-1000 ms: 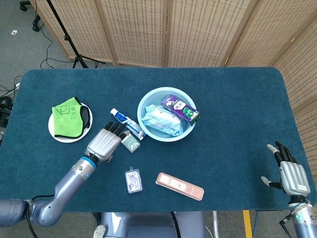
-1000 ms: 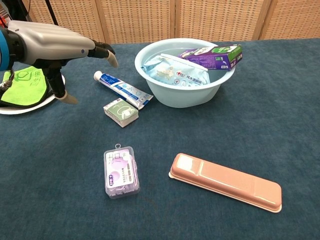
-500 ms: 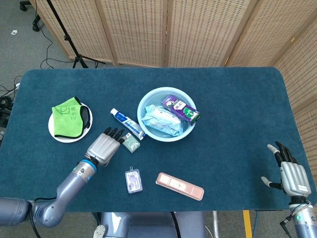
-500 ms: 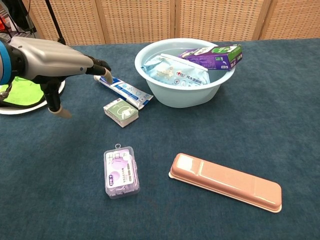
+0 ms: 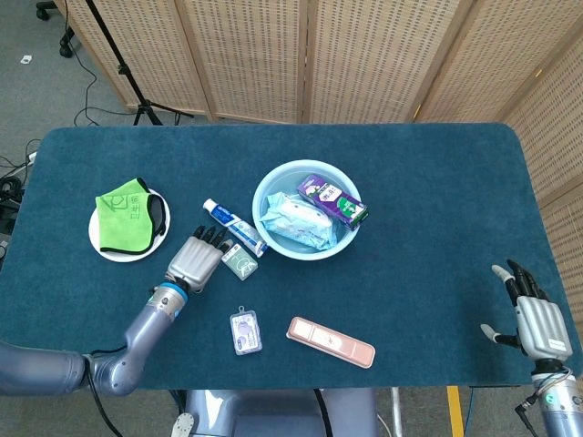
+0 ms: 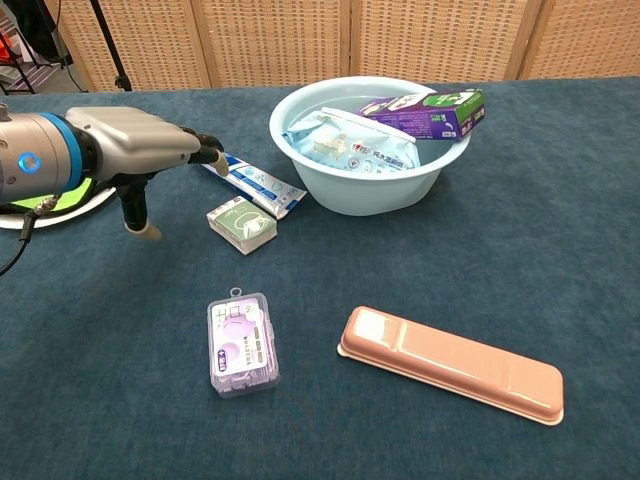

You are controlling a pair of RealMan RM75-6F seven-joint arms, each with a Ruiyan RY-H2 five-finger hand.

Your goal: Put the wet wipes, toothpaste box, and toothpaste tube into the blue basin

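The white and blue toothpaste tube (image 5: 234, 228) (image 6: 256, 182) lies flat on the table left of the light blue basin (image 5: 259, 206) (image 6: 372, 192). Inside the basin lie the wet wipes pack (image 5: 299, 224) (image 6: 350, 146) and the purple and green toothpaste box (image 5: 333, 200) (image 6: 425, 112), which leans on the rim. My left hand (image 5: 195, 259) (image 6: 138, 146) is low over the table with fingers stretched and thumb pointing down. Its fingertips (image 6: 211, 154) cover the tube's cap end, and it holds nothing. My right hand (image 5: 531, 316) is held open above the table's right front.
A small green and white box (image 5: 240, 263) (image 6: 241, 223) sits beside the tube. A purple floss case (image 5: 245, 331) (image 6: 240, 343) and a pink long case (image 5: 330, 341) (image 6: 450, 363) lie near the front. A green cloth (image 5: 127, 217) sits on a white plate (image 6: 72, 203) at the left.
My left hand has dropped lower, and in the chest view its fingertips now cover the tube's cap end. The right hand has not moved.
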